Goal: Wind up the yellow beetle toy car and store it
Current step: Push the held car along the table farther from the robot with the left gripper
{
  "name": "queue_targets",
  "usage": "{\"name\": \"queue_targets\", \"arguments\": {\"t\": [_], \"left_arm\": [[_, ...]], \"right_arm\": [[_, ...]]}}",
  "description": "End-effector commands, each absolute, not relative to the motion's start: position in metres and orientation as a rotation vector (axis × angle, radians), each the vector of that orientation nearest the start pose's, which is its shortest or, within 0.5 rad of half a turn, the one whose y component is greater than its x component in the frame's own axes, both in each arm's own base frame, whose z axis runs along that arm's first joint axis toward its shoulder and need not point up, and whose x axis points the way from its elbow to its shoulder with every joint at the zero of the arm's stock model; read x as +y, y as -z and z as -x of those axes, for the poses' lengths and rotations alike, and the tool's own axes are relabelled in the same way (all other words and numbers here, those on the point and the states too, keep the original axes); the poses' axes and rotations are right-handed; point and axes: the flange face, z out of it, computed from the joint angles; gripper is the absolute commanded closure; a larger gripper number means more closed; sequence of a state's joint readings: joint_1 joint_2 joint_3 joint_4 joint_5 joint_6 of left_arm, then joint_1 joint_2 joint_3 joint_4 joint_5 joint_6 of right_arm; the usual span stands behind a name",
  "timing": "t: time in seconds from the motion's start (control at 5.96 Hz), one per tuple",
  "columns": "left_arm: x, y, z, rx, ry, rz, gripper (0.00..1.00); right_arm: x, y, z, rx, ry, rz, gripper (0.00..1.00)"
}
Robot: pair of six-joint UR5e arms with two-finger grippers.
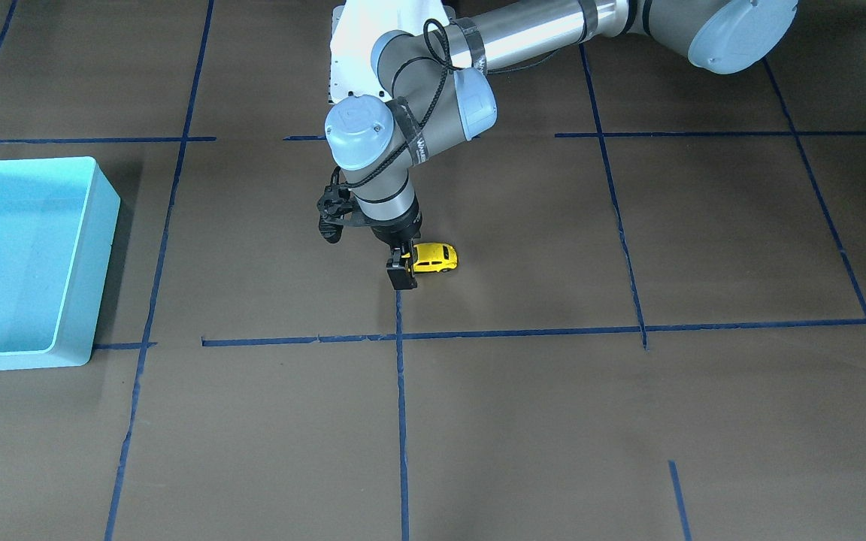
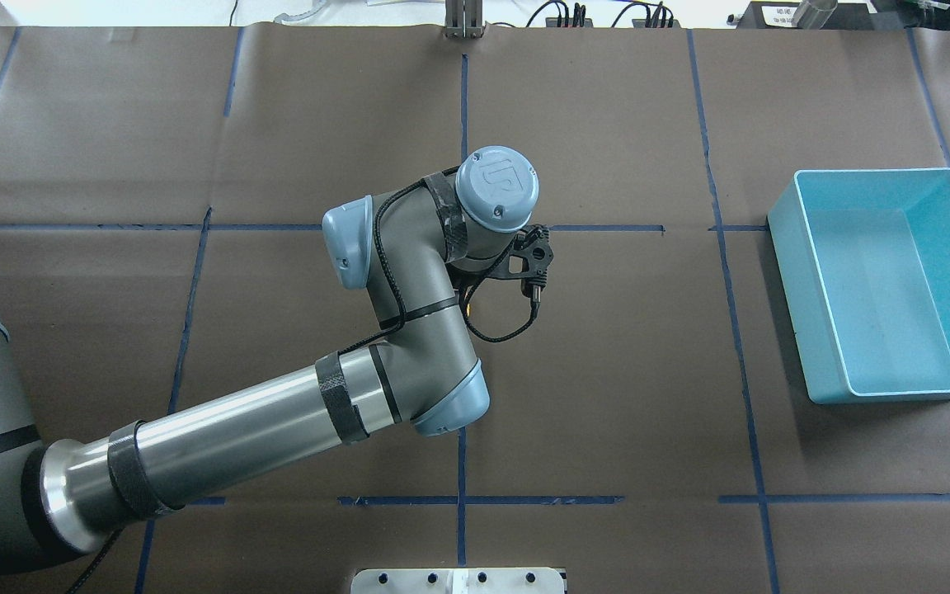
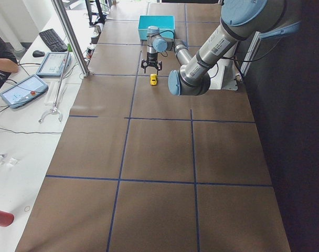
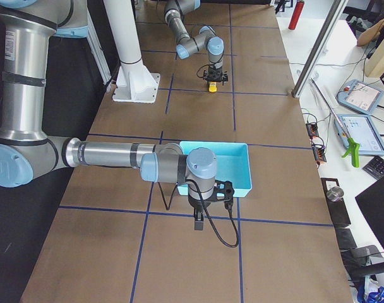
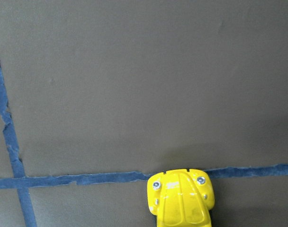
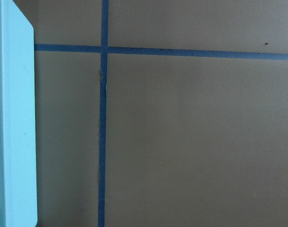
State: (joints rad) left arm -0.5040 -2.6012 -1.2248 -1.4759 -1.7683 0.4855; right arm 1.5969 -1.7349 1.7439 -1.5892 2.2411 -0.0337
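The yellow beetle toy car stands on its wheels on the brown table near the middle; it also shows in the left wrist view, with its headlight end on a blue tape line. My left gripper is down at the table over that end of the car, with one black finger on the near side. The jaws look open at the car. In the overhead view the wrist hides the car. My right gripper hangs beside the light blue bin; I cannot tell whether it is open or shut.
The light blue bin is empty and sits at the table's end on my right, also in the front view and the right wrist view. Blue tape lines grid the table. A metal post stands on the operators' side.
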Motion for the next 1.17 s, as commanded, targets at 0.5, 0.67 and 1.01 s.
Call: {"name": "queue_targets", "arguments": {"t": [0.5, 0.67, 1.01], "left_arm": [[-0.463, -0.166, -0.670, 0.427, -1.554, -0.566, 0.00], [-0.462, -0.166, -0.672, 0.429, -1.555, -0.576, 0.00], [-0.463, -0.165, -0.671, 0.431, -1.554, -0.579, 0.72]], "right_arm": [[-0.420, -0.657, -0.082, -0.670, 0.005, -0.013, 0.00], [-0.420, -0.658, -0.082, -0.670, 0.004, -0.010, 0.00], [-0.420, -0.657, -0.082, -0.672, 0.004, -0.011, 0.00]]}}
